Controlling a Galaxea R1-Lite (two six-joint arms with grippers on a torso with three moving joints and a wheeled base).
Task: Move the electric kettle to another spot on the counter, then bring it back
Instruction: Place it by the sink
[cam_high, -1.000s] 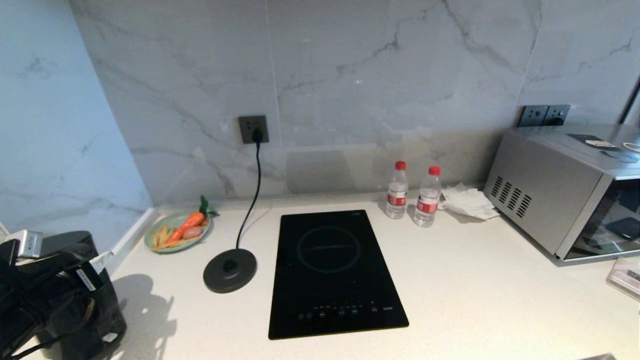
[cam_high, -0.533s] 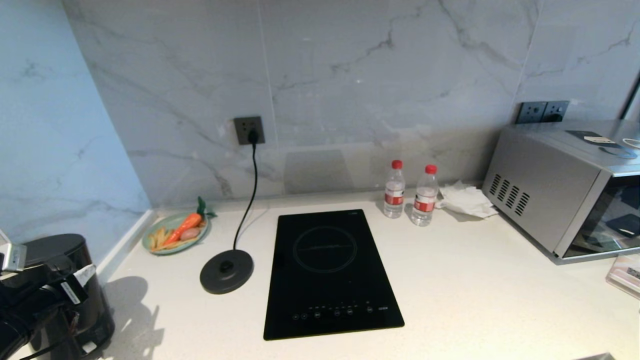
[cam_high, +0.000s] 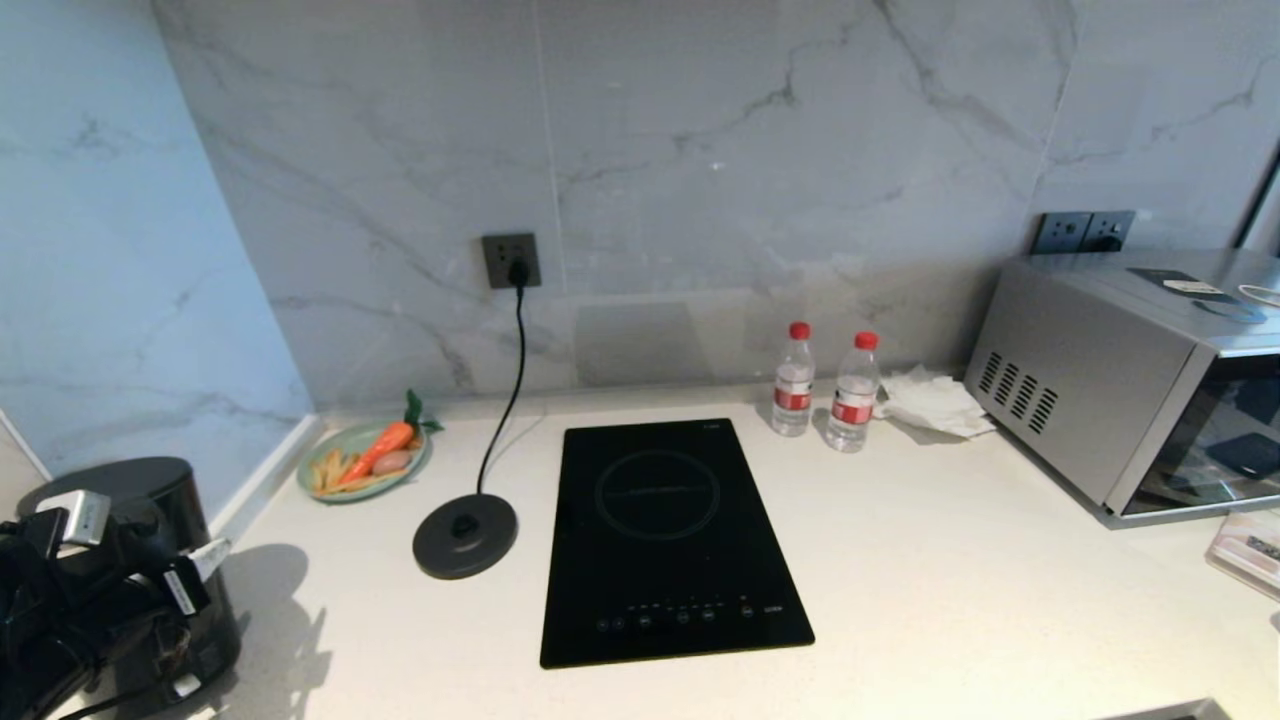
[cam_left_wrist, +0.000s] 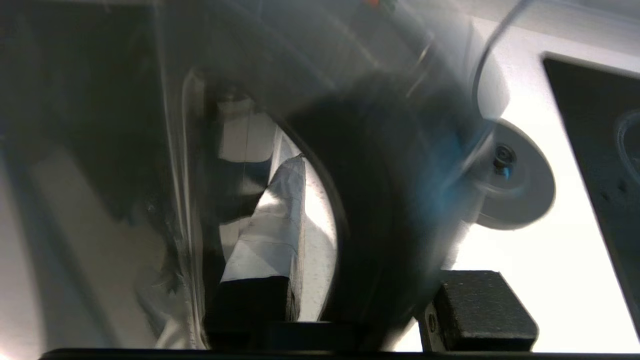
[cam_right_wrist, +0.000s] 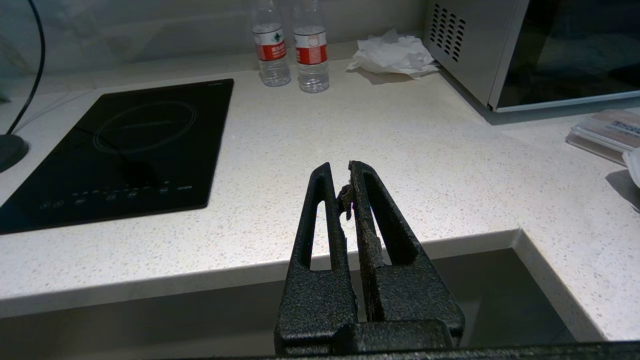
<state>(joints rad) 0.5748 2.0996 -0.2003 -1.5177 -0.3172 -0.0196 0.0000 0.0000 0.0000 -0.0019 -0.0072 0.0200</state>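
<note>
The glossy black plastic electric kettle (cam_high: 130, 560) stands upright on the white speckled counter (cam_high: 950, 580), at the left gripper (cam_high: 95, 600), whose jaw state I cannot tell. Beyond lie the round dark-grey base disc (cam_high: 466, 536) and a green plate (cam_high: 362, 466) holding a carrot. The right gripper (cam_right_wrist: 348, 192) hangs closed, empty.

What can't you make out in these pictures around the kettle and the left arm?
- Electric kettle, head view: the left arm covers its handle and lower body.
- Left tool, left wrist view: motion blur hides whether it grips the handle.
- Counter, head view: front edge cut off by the frame.
</note>
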